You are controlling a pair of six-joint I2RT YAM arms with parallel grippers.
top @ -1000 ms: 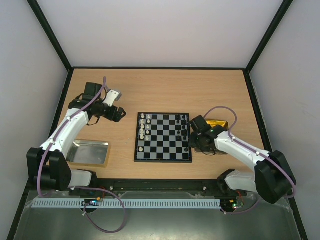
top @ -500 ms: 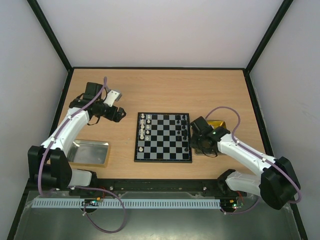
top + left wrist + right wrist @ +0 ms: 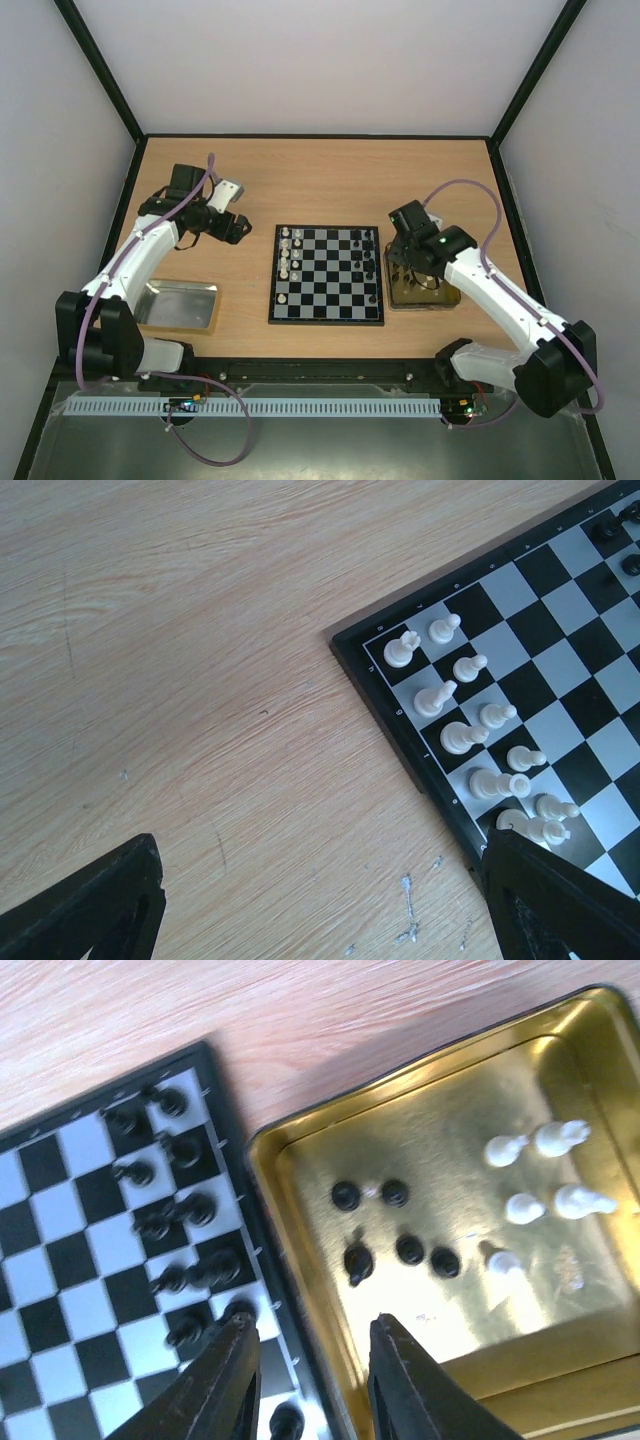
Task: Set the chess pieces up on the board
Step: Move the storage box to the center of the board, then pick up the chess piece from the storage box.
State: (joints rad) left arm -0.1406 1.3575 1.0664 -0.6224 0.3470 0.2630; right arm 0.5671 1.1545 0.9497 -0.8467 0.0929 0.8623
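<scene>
We see the right gripper (image 3: 312,1345) part open, seemingly empty, over the gold tray (image 3: 440,1120), where about ten chess pieces (image 3: 410,1250) lie. The board (image 3: 326,275) sits just beside it. The left gripper (image 3: 320,880) gapes wide.

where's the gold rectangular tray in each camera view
Top external: gold rectangular metal tray right of centre, against the black and white checkered chessboard, partly under the right arm.
Left wrist: not in it.
Right wrist: fills the right half, loose chess pieces inside.
Shared landmark: the chessboard's edge row of black pieces.
</scene>
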